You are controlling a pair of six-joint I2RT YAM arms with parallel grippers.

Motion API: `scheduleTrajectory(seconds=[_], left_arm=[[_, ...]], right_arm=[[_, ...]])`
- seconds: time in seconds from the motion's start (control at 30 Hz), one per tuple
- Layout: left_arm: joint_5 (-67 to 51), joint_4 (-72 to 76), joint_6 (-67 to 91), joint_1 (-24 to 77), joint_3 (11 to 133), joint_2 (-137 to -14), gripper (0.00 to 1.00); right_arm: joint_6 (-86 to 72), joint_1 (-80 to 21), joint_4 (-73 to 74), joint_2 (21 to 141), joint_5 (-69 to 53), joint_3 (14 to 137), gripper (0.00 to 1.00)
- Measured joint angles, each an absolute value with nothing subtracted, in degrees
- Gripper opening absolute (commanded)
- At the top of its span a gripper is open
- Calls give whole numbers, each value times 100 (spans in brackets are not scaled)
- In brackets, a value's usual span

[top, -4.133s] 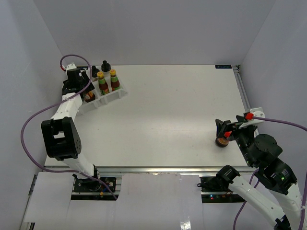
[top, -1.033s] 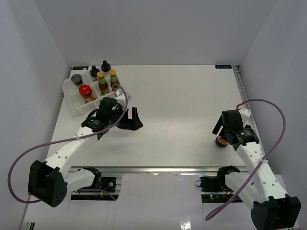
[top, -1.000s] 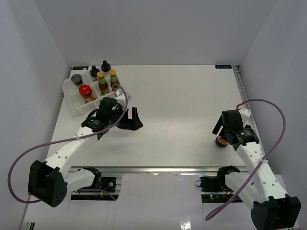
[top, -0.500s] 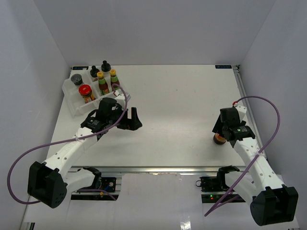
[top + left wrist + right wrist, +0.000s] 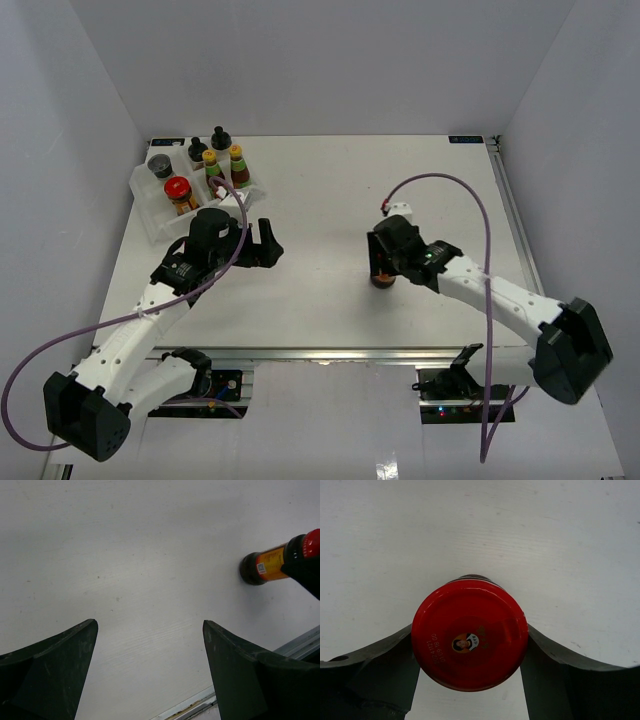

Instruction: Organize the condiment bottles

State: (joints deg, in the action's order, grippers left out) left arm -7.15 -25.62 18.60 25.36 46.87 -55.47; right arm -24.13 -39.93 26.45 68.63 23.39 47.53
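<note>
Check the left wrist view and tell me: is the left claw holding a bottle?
No, the left claw stands open, with only bare table showing between its fingers.

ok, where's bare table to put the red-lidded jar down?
Free: the table on its far and right side, from the tray to the right edge; the strip between the left gripper and the jar in the right gripper. Crowded: far-left corner, bottles in the tray.

Red-lid jar: sm. printed code, illeg.
</note>
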Motion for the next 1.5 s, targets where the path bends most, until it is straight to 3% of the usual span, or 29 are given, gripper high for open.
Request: scheduleTrajectory(seconds=[0.33, 0.4, 0.5, 0.6, 0.77, 1.07, 1.5], left_arm=[[287, -3361, 1917, 2540, 5116, -5124, 96], [474, -3512, 1918, 2541, 5118, -5053, 96], [660, -3712, 1929, 2541, 5139, -5011, 96], [768, -3860, 1957, 2541, 5188, -5002, 96], [781, -4036, 1986, 2536, 5280, -4965, 96], [350, -4346, 2038, 2536, 6037, -4945, 97], [-1079, -4175, 1942, 2616, 6660, -6142, 97]], right_arm=[[-2510, -6081, 2475, 9619, 2607, 7228, 44], [-2513, -6265, 2444, 9944, 2622, 7579, 52], [-2511, -6455, 2439, 10296, 2709, 7969, 73], [-2539, -6572, 2473, 10489, 2777, 8202, 87], [-2591, -6632, 2556, 10536, 2915, 8241, 94], [-2464, -6641, 2759, 10026, 2986, 8177, 90], [-2499, -6646, 3119, 6705, 2850, 7075, 90]])
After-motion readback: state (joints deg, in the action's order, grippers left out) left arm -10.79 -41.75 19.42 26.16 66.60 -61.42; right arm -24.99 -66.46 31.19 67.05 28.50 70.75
